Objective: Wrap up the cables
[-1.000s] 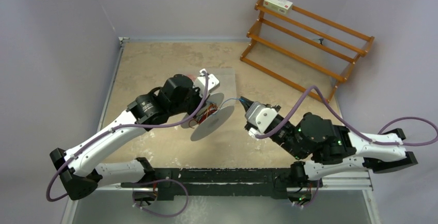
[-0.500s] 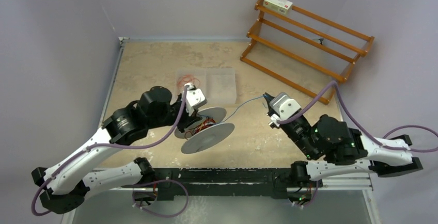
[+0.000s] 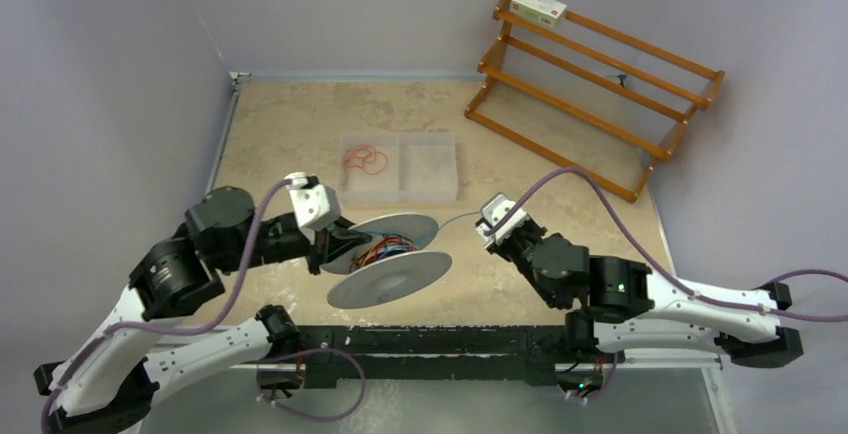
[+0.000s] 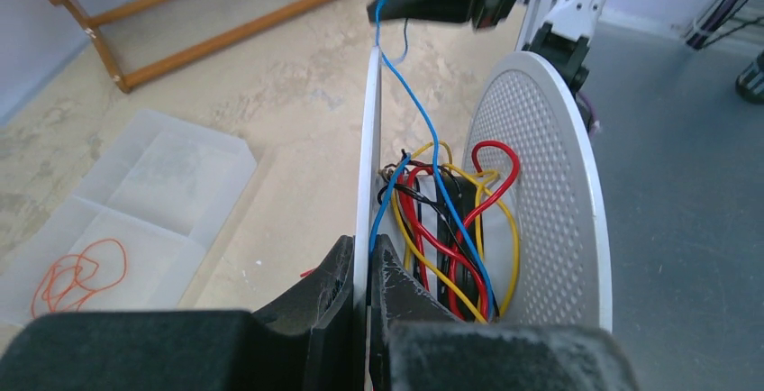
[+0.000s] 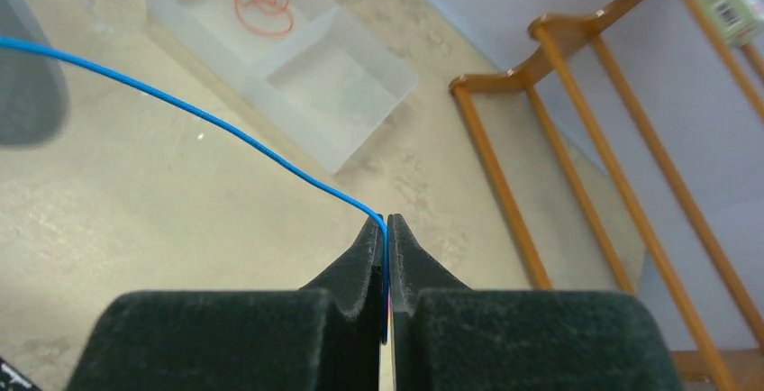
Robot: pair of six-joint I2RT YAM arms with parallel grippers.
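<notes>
While the left gripper (image 4: 365, 254) clamps the spool flange (image 4: 368, 157), the right gripper (image 5: 387, 229) pinches the blue cable (image 5: 225, 130) between its closed fingertips.

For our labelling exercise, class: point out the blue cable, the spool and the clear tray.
blue cable (image 5: 225, 130), right wrist view, mid-span of the strand.
spool (image 4: 541, 184), left wrist view, its perforated flange.
clear tray (image 3: 430, 166), top external view, bare right compartment.

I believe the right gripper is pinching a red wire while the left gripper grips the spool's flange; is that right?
Not quite: the right gripper is pinching a blue wire, not a red one, as the right wrist view shows. The left gripper does grip the spool's flange.
</notes>
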